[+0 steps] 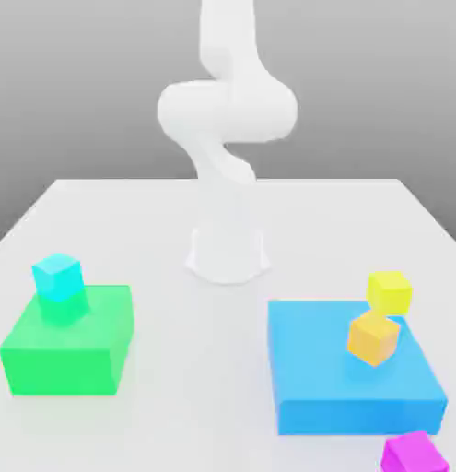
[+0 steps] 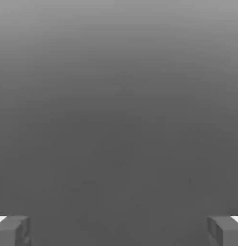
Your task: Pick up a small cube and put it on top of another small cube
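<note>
Reading the exterior view as a clock face, the small magenta cube (image 1: 415,454) lies between four and five o'clock, far out at the picture's lower edge, which cuts it off. It sits just nearer the camera than the flat blue block (image 1: 346,350), close by that block's five o'clock corner.

An orange cube (image 1: 373,338) appears against the blue block's top at four o'clock, one corner pointing down. A yellow cube (image 1: 389,293) is between three and four, overlapping the block's far edge and just beside the orange one — whether those two touch, I cannot tell.

Over at eight o'clock is the green block (image 1: 61,364), with a cyan cube (image 1: 57,277) at its far edge, toward the block's eleven, and a darker green patch right below the cube.

The white arm (image 1: 229,111) rises from its base on the pale counter (image 1: 204,369) toward twelve. In the hand view the claw (image 2: 119,231) stands wide, its two fingers well apart — nothing is held between them.
</note>
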### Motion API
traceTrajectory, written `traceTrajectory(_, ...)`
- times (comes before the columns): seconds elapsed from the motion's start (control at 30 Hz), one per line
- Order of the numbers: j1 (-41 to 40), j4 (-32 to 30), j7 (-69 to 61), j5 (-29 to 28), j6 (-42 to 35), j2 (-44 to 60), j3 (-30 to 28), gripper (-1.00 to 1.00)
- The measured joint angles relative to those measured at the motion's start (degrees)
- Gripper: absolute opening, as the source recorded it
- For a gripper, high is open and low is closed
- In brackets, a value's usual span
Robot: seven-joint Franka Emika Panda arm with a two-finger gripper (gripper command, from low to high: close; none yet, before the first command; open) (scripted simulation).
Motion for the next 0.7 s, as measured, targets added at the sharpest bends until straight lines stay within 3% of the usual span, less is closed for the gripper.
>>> traceTrajectory(0.4,-0.5,1.9,7.5,-5.9,6.0,25.2,8.8,0.00)
traceTrajectory(0.7,3.0,3.4,13.4,-10.8,10.3,44.0,12.1,0.00)
